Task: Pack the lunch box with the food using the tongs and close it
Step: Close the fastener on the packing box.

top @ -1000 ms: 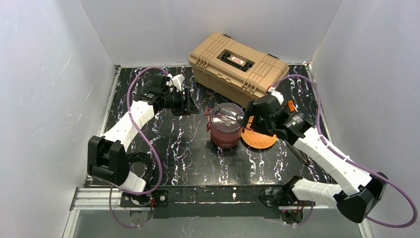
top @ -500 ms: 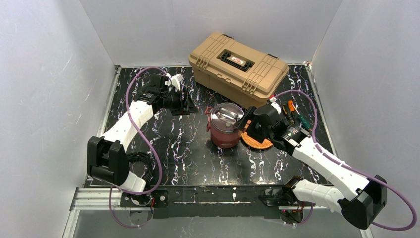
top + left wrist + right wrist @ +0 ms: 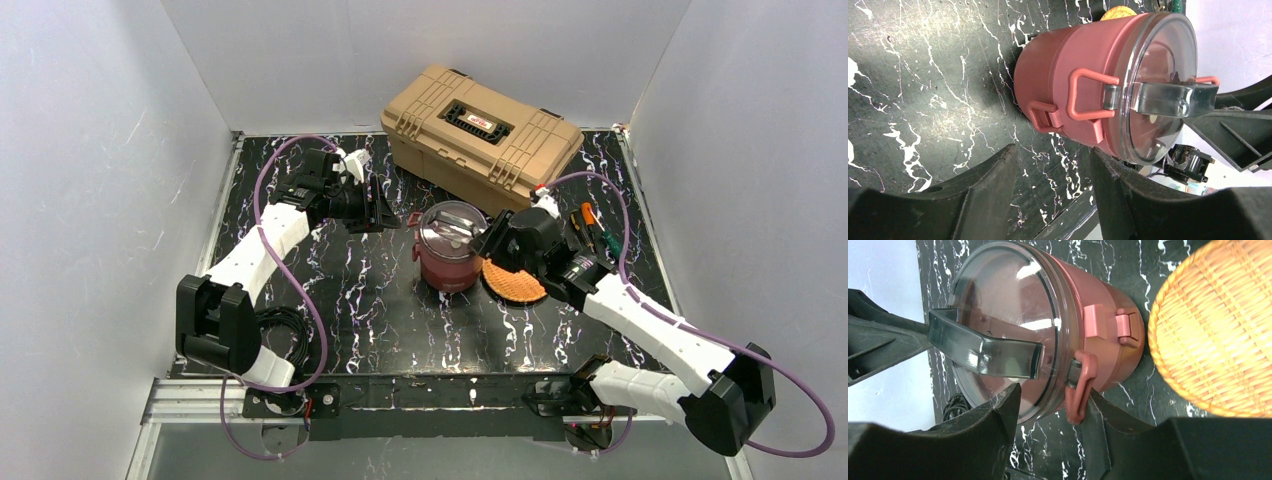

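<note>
The lunch box [image 3: 447,258] is a round maroon pot under a clear lid, with a see-through grey plastic handle [image 3: 983,351] across the top. It stands mid-table. My right gripper [image 3: 487,243] is against its right side, open. In the right wrist view the jaws of my right gripper [image 3: 1052,400] straddle the lid rim and the red clasp loop [image 3: 1079,390], and the right finger touches the loop. My left gripper [image 3: 390,215] hovers just left of the lunch box [image 3: 1063,75], open and empty [image 3: 1053,167]. The food and the tongs are out of view.
An orange woven plate [image 3: 515,283] lies right of the lunch box, under my right wrist. A big tan toolbox [image 3: 480,125] stands at the back. Screwdrivers [image 3: 592,228] lie at the right. A cable coil [image 3: 285,325] sits near the left base.
My right gripper has moved left onto the lunch box's side and its jaws have narrowed. The lunch box has shifted slightly left. The left arm has barely moved.
</note>
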Available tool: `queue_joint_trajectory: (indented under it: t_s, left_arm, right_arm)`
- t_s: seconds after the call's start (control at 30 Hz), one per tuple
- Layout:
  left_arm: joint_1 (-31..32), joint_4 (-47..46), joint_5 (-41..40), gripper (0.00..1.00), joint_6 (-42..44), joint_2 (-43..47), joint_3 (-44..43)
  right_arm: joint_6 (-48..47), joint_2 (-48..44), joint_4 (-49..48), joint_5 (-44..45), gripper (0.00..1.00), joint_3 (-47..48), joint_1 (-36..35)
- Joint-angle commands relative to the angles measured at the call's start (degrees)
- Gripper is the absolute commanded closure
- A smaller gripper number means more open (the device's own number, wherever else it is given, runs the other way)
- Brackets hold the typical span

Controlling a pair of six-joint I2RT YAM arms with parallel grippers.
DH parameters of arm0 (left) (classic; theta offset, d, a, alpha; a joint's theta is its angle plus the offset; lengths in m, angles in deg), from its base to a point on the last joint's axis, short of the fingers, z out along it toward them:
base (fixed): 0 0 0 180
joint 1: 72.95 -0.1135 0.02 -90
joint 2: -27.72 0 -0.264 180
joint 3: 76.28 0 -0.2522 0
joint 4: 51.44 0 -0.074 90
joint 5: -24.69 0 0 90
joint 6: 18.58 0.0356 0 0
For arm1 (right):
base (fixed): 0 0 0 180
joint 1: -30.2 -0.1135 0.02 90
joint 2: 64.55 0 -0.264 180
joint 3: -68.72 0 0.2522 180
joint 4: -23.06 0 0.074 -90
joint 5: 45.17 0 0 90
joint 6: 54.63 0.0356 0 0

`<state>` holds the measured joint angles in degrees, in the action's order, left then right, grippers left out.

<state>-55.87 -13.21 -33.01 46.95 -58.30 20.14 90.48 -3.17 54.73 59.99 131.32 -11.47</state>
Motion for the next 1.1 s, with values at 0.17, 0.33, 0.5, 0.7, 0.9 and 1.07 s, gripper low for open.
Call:
queue_joint_trajectory:
  t_s: [0.17,0.33,0.5,0.7,0.9,1.07]
  left_arm:
    - [-0.2,1.0,3.1,0.46,1.1,2.0,-1.8]
    - [-0.3,0.0,5.0,0.46,2.4,3.5,-1.7]
    - [-0.3,-0.8,7.1,0.46,4.7,4.4,-1.8]
    - [-0.2,-1.8,12.7,0.43,5.3,1.3,-2.0]
    - [0.8,-3.1,10.9,0.43,5.7,-0.5,-1.2]
    - [2.1,-4.4,5.3,0.44,7.9,0.7,-1.6]
  right_arm:
    - [-17.1,3.4,-3.2,-7.9,0.49,-1.3,8.4]
    - [-24.9,8.5,-3.3,-17.7,0.50,2.3,11.6]
    - [-32.1,12.5,-3.2,-21.7,0.50,6.2,12.9]
    - [-37.0,15.5,-3.3,-24.3,0.44,9.3,14.5]
    - [-37.7,15.8,-2.4,-25.0,0.35,10.0,15.8]
    - [-35.1,12.7,2.0,-21.4,0.20,10.1,15.9]
